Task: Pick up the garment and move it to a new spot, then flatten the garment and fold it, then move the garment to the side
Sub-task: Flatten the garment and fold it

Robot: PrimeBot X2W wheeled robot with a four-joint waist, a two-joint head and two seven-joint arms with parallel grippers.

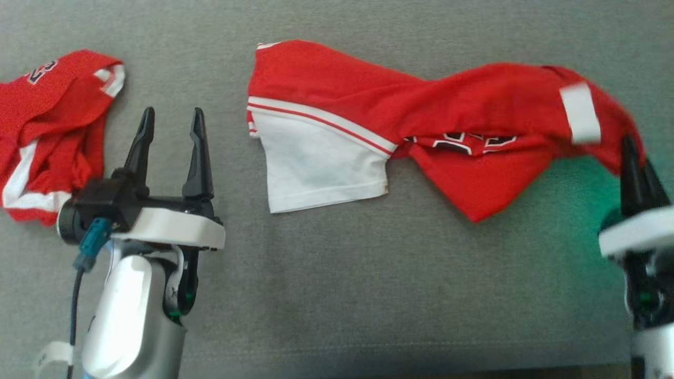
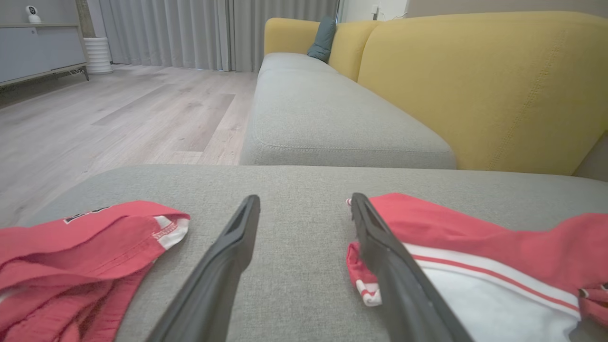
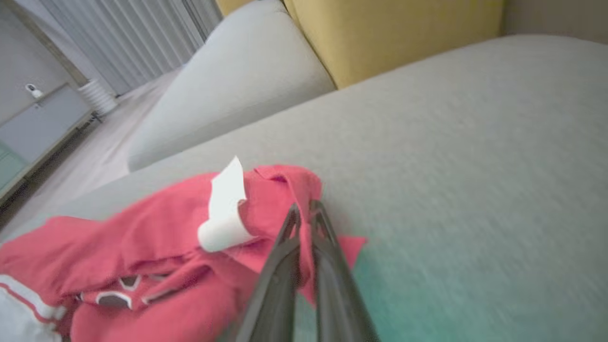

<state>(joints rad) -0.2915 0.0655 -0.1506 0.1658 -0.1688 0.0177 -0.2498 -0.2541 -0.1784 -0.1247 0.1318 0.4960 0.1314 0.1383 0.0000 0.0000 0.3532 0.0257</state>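
The garment [image 1: 421,110], a red jersey with a white side panel and a white tag [image 1: 579,113], lies stretched across the middle of the grey cushion [image 1: 337,273]. Its white end lies on the fabric towards the left. Its red end is drawn out to the right and twisted, with part of the lettering tucked under a fold.

The right pincer [image 1: 634,152] is clamped on that red end. In the right wrist view its fingers [image 3: 305,209] are pressed together with cloth pinched between them, just beside the tag [image 3: 225,209]. That view is blurred.

The left pincer [image 1: 172,113] holds nothing. Its fingers stand apart above bare cushion, between the garment and a second red piece [image 1: 47,121] that lies crumpled at the far left. In the left wrist view, the open fingers [image 2: 305,199] frame bare cushion, with the garment's near edge at the right finger and the second piece [image 2: 85,237] off to the left.

By the look of it, the task is at an early stage. The garment has been picked up at one end, and the work in hand is either the move to a new spot or the start of pulling it flat. It is far from flat: the middle is roped and the hem is bunched. No fold has been made, and the move to the side has not been done. The left pincer will probably have to take the white end so the cloth can be spread between the two arms. Whether the crumpled piece at the left belongs to this task cannot be told.
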